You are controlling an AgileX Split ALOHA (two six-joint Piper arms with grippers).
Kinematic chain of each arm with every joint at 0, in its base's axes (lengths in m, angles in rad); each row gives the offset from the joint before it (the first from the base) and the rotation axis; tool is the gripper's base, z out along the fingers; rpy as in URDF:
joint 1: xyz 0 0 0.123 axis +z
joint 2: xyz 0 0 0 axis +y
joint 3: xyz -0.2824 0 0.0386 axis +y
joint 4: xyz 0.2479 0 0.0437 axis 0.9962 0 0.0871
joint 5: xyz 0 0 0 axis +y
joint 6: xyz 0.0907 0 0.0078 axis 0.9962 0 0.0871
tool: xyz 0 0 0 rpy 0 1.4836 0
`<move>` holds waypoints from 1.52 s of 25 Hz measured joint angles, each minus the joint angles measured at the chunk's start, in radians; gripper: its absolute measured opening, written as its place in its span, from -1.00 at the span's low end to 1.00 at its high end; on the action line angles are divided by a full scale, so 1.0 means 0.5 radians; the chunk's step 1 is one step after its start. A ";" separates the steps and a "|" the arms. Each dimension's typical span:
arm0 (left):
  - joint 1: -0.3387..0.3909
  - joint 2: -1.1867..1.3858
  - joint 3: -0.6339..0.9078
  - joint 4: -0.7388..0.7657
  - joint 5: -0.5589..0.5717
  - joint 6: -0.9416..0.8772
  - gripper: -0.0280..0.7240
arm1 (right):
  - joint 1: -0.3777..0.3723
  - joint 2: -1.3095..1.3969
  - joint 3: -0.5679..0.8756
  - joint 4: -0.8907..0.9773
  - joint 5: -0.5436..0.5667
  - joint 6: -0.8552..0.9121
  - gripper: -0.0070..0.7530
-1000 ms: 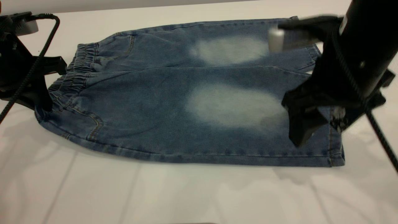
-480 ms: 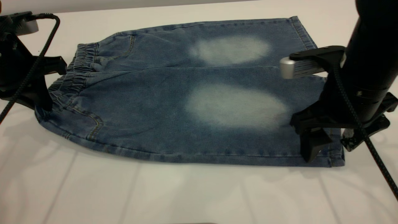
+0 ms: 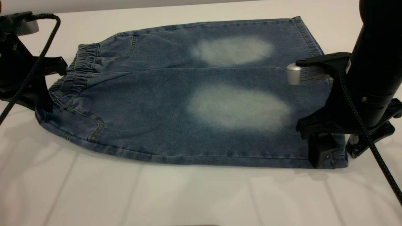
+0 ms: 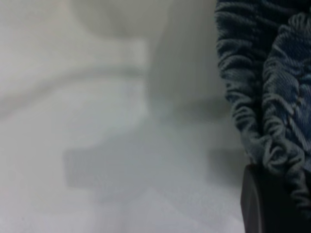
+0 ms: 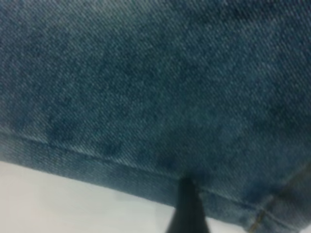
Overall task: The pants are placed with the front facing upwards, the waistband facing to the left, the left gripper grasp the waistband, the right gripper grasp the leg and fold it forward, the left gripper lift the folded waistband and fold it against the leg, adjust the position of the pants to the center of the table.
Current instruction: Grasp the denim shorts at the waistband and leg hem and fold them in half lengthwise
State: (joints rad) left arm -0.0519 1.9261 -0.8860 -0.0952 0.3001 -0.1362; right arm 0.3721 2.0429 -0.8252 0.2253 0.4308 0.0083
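The blue denim pants [image 3: 176, 103] lie flat on the white table [image 3: 188, 194], front up, with two pale oval patches. The ruched waistband [image 3: 78, 69] points left. My left gripper [image 3: 50, 86] sits at the waistband's near end, closed, gripping the band between its fingers. In the left wrist view gathered waistband [image 4: 272, 97] fabric rests against one black finger [image 4: 272, 204]. My right gripper [image 3: 339, 153] stands open over the near leg's hem corner, one finger on the denim, the other just past the hem. The right wrist view shows one pointed finger [image 5: 187, 208] at the hem [image 5: 97, 160].
Braided black cables hang from both arms, one at the left [image 3: 34, 66] and one at the right [image 3: 373, 147]. The right arm's silver knob [image 3: 293, 73] sticks out where the two legs meet. Bare tabletop stretches in front of the pants.
My right gripper has come down and toward the front, from above the leg ends to the near hem corner. The left gripper and the pants have not moved.
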 joint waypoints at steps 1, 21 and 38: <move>0.000 0.000 0.000 0.000 0.000 0.000 -0.77 | 0.000 0.000 0.000 0.000 0.000 0.000 0.11; 0.000 0.000 -0.286 0.000 0.493 0.012 -0.77 | -0.010 -0.538 -0.114 -0.032 0.225 -0.157 -0.89; 0.000 0.000 -0.701 -0.006 0.507 0.071 -0.77 | -0.180 -0.578 -0.510 -0.106 0.010 -0.218 -0.89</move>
State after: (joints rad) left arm -0.0519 1.9261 -1.2366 -0.0981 0.5538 -0.1009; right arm 0.2824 1.7539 -1.0801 0.1721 0.4358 -0.1005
